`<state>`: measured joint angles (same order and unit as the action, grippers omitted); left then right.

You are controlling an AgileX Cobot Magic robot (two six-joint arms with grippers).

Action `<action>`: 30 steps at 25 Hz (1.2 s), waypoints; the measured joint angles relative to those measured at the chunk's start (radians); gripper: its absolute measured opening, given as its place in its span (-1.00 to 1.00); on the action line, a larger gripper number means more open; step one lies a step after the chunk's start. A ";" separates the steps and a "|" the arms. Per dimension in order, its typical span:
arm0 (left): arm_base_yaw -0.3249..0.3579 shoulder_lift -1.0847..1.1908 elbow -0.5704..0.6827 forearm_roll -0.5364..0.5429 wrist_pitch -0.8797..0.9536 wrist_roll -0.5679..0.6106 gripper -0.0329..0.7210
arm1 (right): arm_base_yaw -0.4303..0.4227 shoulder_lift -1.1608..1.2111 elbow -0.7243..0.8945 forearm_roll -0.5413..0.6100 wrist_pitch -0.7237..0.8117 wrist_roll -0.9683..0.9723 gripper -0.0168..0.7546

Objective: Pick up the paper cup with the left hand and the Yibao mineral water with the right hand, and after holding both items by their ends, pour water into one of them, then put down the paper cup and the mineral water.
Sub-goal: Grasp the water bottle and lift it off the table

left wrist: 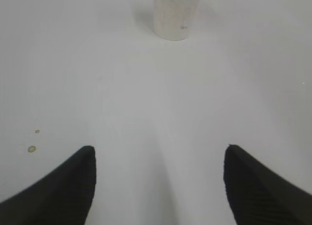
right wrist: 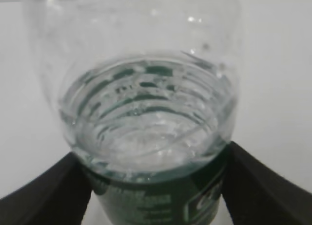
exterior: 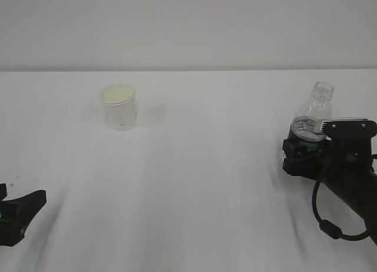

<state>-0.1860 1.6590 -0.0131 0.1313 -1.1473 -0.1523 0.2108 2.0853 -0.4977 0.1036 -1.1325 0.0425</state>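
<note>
The paper cup (exterior: pixel 119 107) stands upright on the white table, left of centre and towards the back. In the left wrist view the paper cup (left wrist: pixel 171 15) shows only its lower part at the top edge. My left gripper (exterior: pixel 22 196) rests low at the near left, well short of the cup. In its own view the left gripper (left wrist: pixel 158 149) is open, with bare table between the fingers. The uncapped Yibao mineral water (exterior: pixel 312 116) sits at the right, part full. My right gripper (exterior: pixel 300 151) flanks its green label; the right gripper (right wrist: pixel 151 152) stands open wide around the bottle (right wrist: pixel 146 113).
The white table (exterior: pixel 212 183) runs back to a plain pale wall. Two small drops or stains (left wrist: pixel 31 149) lie on the table beside my left finger. A black cable (exterior: pixel 330 228) loops under the right arm at the near right.
</note>
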 joint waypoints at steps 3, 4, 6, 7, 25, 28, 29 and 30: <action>0.000 0.000 0.000 0.000 0.000 0.000 0.65 | 0.000 0.000 -0.011 0.000 0.000 0.000 0.58; 0.000 0.000 0.000 0.000 0.000 0.000 0.65 | 0.000 0.000 -0.013 0.000 -0.003 0.000 0.58; 0.000 0.000 0.000 0.000 0.000 0.000 0.65 | 0.000 0.000 -0.014 0.000 -0.005 0.000 0.58; 0.000 0.000 0.000 0.000 0.000 0.000 0.65 | 0.000 0.000 -0.014 0.000 -0.005 0.000 0.58; 0.000 0.000 0.000 0.002 0.000 0.000 0.65 | 0.000 0.054 -0.072 0.002 -0.016 0.000 0.58; 0.000 0.000 0.000 0.002 0.000 0.000 0.65 | 0.000 0.068 -0.078 0.002 -0.016 0.000 0.58; 0.000 0.000 0.000 0.002 0.000 0.000 0.65 | 0.000 0.070 -0.078 0.002 -0.016 0.000 0.58; 0.000 0.000 0.000 0.002 0.000 0.000 0.65 | 0.000 0.071 -0.078 0.002 -0.016 0.000 0.58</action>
<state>-0.1860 1.6590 -0.0131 0.1336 -1.1473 -0.1523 0.2108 2.1567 -0.5760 0.1057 -1.1481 0.0425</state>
